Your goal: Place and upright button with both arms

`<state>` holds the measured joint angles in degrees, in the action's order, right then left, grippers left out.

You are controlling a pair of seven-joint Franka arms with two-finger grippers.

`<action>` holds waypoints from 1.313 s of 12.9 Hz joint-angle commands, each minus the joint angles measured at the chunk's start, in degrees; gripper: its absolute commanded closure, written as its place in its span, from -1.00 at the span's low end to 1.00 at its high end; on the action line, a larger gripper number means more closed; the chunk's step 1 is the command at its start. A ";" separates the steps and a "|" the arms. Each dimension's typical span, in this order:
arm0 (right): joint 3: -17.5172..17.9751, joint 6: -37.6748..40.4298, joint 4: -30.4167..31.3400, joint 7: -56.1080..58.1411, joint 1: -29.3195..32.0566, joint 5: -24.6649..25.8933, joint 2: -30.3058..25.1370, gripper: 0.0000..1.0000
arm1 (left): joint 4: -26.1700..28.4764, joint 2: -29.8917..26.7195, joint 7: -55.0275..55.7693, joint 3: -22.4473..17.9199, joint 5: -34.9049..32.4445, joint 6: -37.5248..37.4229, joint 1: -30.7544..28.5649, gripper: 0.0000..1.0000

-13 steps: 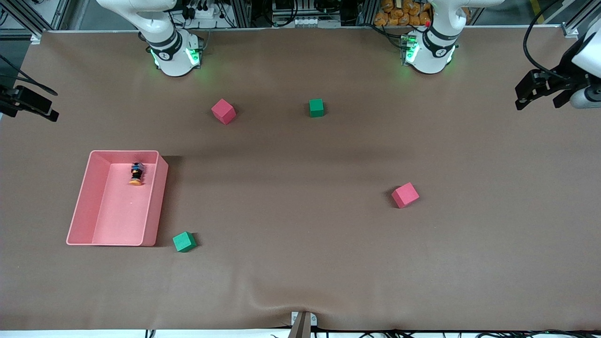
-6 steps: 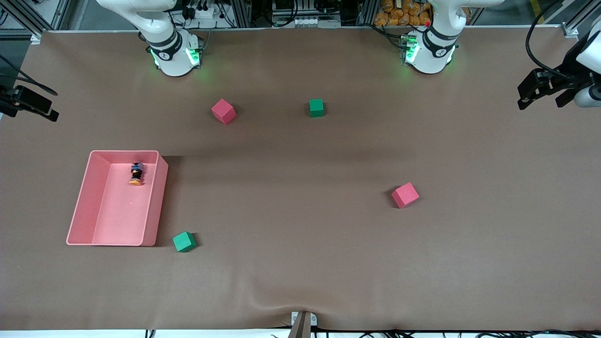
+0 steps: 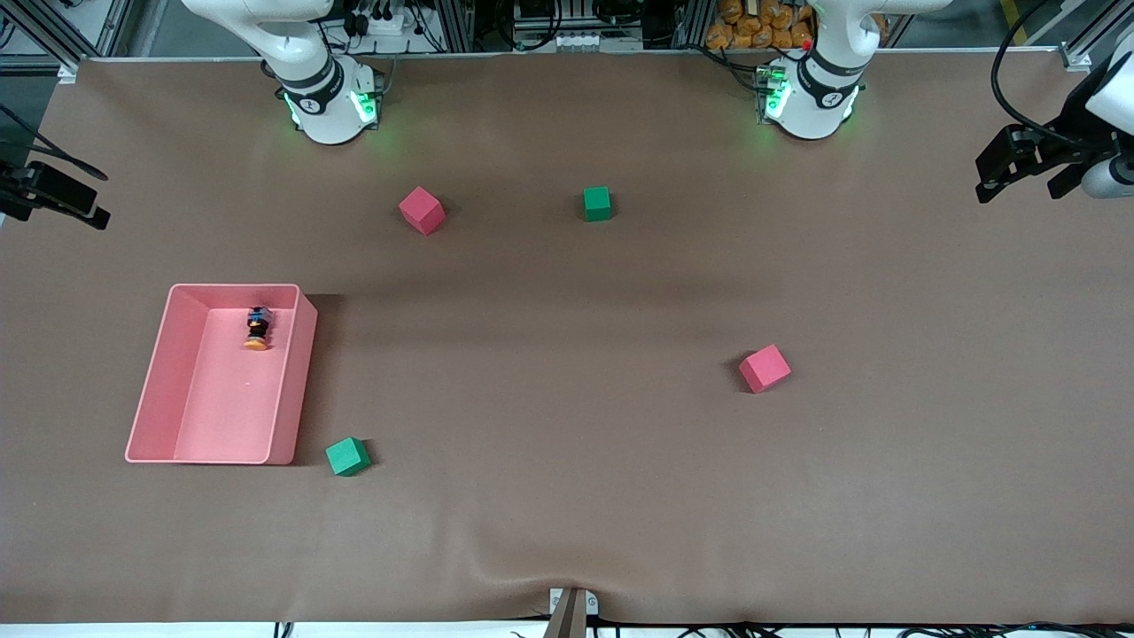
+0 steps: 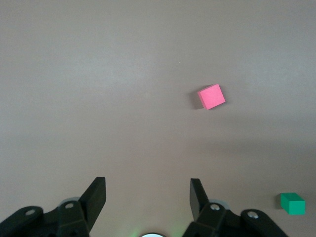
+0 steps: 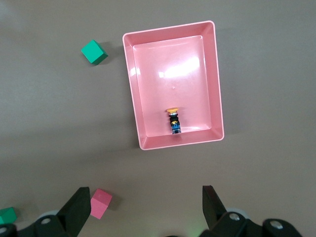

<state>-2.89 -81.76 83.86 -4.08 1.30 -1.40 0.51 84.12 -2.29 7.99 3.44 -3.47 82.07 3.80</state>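
The brown-covered table carries a shallow rectangular pink plastic tray toward the right arm's end. The small cylindrical push button, with a round orange cap on a black body showing bits of blue, lies on its side inside the tray, close to the tray wall nearest the robot bases, its cap pointing toward the front camera. The right wrist view shows the same button beside that tray wall.

The left gripper hangs over the left arm's end of the table, its arm cut off by the frame edge; its fingers stand apart and hold nothing. The right gripper is high over the table near the tray, fingers spread wide, empty; the front view cuts off most of it.

No readable writing is visible on any item.
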 commanded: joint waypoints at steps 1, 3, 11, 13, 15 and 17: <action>0.60 0.90 -1.07 0.65 0.81 0.62 0.45 -1.00 | -0.27 -0.70 -0.35 0.08 -0.49 -0.95 0.42 -0.54; 0.51 1.07 -0.63 0.04 0.37 0.61 2.03 -1.00 | -0.27 -0.52 -0.35 0.08 -0.49 -0.95 0.77 -0.54; 0.60 4.06 -0.63 0.39 0.19 0.26 15.73 -1.00 | -0.62 0.09 -0.26 0.17 -0.40 -0.68 1.30 -0.54; 0.69 4.06 1.03 0.74 1.42 0.00 17.15 -1.00 | -0.62 0.09 -0.17 0.25 -0.31 -0.51 1.74 -0.54; 0.69 -1.26 8.99 0.82 1.34 0.35 17.07 -1.00 | -0.62 0.09 0.53 0.17 -0.40 -0.07 2.70 -0.54; 0.69 -6.99 15.87 1.26 1.42 0.35 15.32 -1.00 | -0.62 0.18 0.62 0.17 -0.49 0.02 2.71 -0.54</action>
<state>-2.80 -84.80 92.85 -3.84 2.01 -1.42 18.84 84.11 -2.14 8.03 3.64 -3.47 82.08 6.24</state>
